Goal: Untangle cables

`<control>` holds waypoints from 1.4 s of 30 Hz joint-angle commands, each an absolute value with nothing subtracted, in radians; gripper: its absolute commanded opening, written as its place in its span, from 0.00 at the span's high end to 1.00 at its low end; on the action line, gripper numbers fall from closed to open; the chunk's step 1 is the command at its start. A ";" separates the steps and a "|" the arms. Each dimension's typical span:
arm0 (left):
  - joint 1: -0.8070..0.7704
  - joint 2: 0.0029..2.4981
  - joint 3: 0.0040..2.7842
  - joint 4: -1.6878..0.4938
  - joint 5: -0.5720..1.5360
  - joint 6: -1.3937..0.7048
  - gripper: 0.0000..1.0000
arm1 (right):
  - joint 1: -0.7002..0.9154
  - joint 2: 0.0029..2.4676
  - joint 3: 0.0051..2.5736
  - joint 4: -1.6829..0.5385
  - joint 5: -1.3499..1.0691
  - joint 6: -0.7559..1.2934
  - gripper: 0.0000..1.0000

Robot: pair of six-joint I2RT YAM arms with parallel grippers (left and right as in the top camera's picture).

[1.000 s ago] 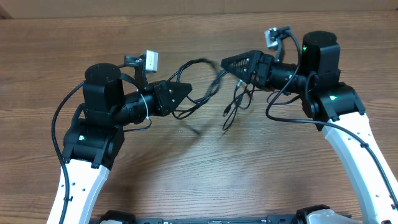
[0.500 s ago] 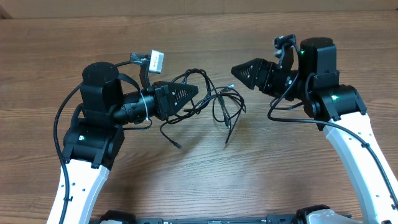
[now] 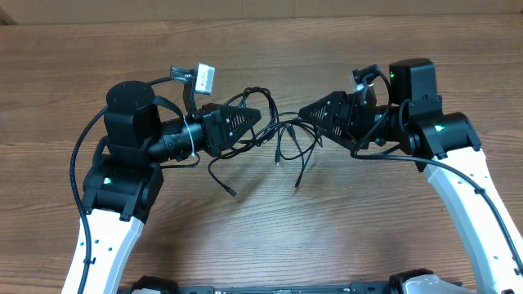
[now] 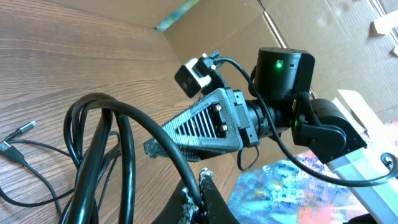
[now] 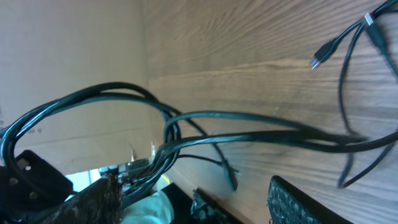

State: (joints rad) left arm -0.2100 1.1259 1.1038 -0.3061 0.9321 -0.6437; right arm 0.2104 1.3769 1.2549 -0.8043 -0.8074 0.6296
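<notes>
Several thin black cables (image 3: 282, 135) hang in a tangled bunch between my two grippers, above the wooden table (image 3: 270, 237). My left gripper (image 3: 258, 117) is shut on one strand of the cables (image 4: 118, 124), pinched at its fingertips (image 4: 202, 186). Loose ends with plug tips (image 3: 231, 193) trail down to the table. My right gripper (image 3: 304, 109) points left at the bunch from the right, close to it. In the right wrist view its fingers (image 5: 193, 193) are spread wide. The cables (image 5: 249, 124) run across in front, a bundle passing by the left finger.
The right gripper also shows in the left wrist view (image 4: 199, 124), facing the left one. Thicker black wires (image 3: 384, 151) loop from the arms. A cardboard wall (image 3: 261, 8) lines the table's far edge.
The right gripper let go of the cables, pulled back to the right, and has now come down to the bunch. The cables dropped lower. The left gripper shifted slightly right, still holding.
</notes>
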 commanded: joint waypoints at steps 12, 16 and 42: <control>-0.217 1.124 1.109 -0.248 0.970 -0.648 0.96 | 0.422 1.355 1.276 -0.682 -0.612 0.782 0.49; -0.217 1.124 1.109 -0.196 0.971 -0.686 0.96 | 0.422 1.369 1.276 -0.688 -0.610 0.782 0.36; -0.217 1.124 1.109 -0.080 1.110 -0.734 0.96 | 0.422 1.441 1.275 -0.534 -0.746 0.814 0.28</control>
State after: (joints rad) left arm -0.2100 1.1271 1.1038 -0.0818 1.0897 -0.7765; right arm 0.4194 1.4384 1.2560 -0.5537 -0.6640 0.7887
